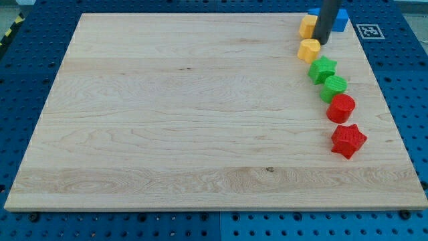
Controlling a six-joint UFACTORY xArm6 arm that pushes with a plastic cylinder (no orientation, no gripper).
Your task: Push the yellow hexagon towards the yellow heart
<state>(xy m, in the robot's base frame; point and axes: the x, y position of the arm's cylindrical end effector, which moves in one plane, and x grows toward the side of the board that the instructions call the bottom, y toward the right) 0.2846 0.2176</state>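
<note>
Rod only, no jaws on this rig, so nothing is gripped or can be. My tip [325, 43] sits at the view's top right, between the two yellow blocks, touching or nearly touching both.

Yellow block [307, 26] is at the tabletop's [187, 114] top edge, just left of the rod. Second yellow block [309, 49] is just below it, at the tip's lower left. Can't tell for sure which is the hexagon and which the heart; the lower one looks more heart-like, the upper more faceted. They lie near each other already, small gap.

Blue block [340, 19] is behind the rod, partly hidden. Green star [322, 69] sits just below the lower yellow one, then a green block [334, 88], red block [341, 108], red star [348, 140] running down the right side.

Handling, my guess: small rigid plastic, light, slides easily on smooth wood and spins if hit off-centre. Contact a flat face on the side away from the heart, push through the middle, slowly. Risk: nudging the heart into the green star.
</note>
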